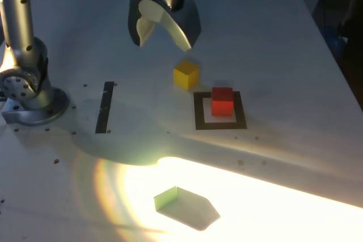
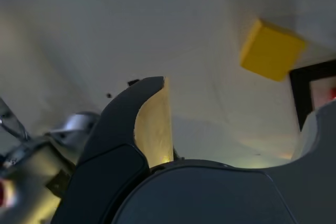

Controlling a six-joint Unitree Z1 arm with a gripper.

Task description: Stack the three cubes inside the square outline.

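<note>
Table: the white tabletop carries everything; a bright patch of light falls across its near part and washes out colour there.
Arm base: the metal column and base stand at the exterior view's left, well apart from the cubes.
Gripper: the gripper hangs above the table at the far side, just beyond the yellow cube, and is clear of it. Its jaws stand wide apart with nothing between them; the wrist view shows the same empty gap.
Square outline: the black square outline lies right of centre in the exterior view, with its white middle partly covered.
Tape strip: a straight black tape strip lies to the left of the outline and is no part of the goal.
Red cube: the red cube sits inside the outline, toward its far edge, flat on the table.
Yellow cube: the yellow cube rests on the table just outside the outline's far left corner, near the red one but not touching it.
Green cube: the green cube lies well apart at the near side, in the glare.
Progress: I'd say one cube of three is placed. Yellow and green are not yet stacked, and yellow looks the likelier next pick.
</note>
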